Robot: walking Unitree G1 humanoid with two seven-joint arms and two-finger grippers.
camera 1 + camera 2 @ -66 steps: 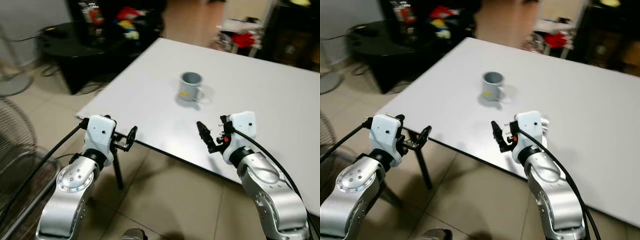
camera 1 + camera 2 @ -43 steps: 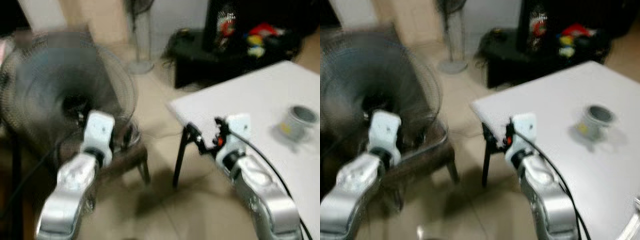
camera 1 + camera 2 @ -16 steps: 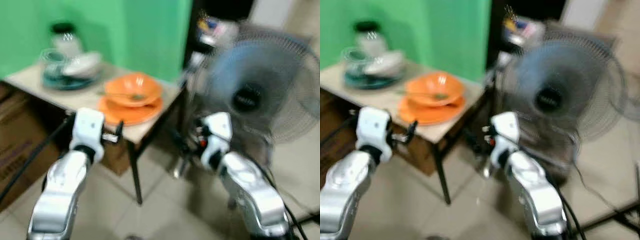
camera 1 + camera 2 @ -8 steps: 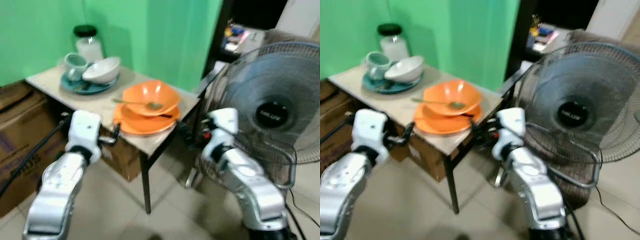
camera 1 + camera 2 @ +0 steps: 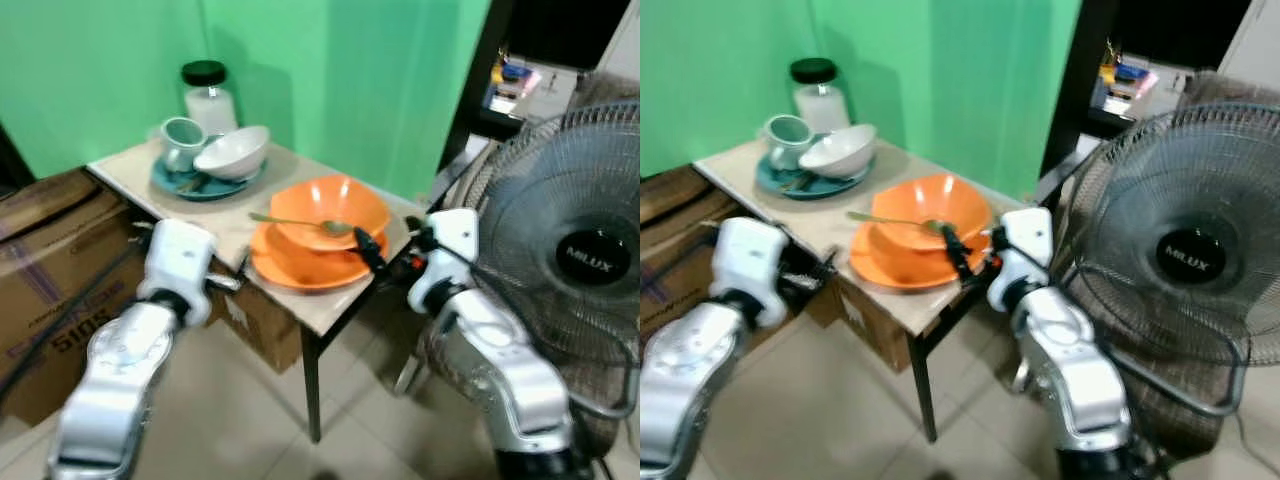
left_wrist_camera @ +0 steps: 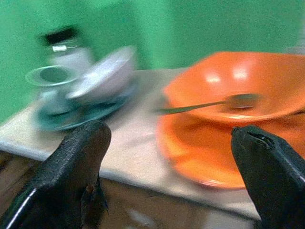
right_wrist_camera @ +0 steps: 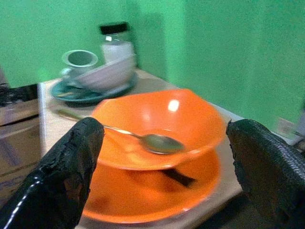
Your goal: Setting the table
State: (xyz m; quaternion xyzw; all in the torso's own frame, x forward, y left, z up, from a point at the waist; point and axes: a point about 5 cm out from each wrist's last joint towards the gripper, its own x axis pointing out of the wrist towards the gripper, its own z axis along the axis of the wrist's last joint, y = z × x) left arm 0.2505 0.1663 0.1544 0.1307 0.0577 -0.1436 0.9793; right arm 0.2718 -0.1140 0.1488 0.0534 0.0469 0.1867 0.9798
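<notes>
Both grippers [image 5: 232,272] [image 5: 372,252] hanging wide open, empty, beside side table [image 5: 240,225]; spoon [image 5: 300,222] lying loose across orange bowl [image 5: 330,212] on plate [image 5: 290,270], risking sliding off if lifted tilted

A large grey standing fan [image 5: 585,255] with a wire grille stands on the right. A brown cardboard box [image 5: 50,270] sits on the tiled floor [image 5: 260,420] at the left. A bright green wall [image 5: 330,70] fills the background.
</notes>
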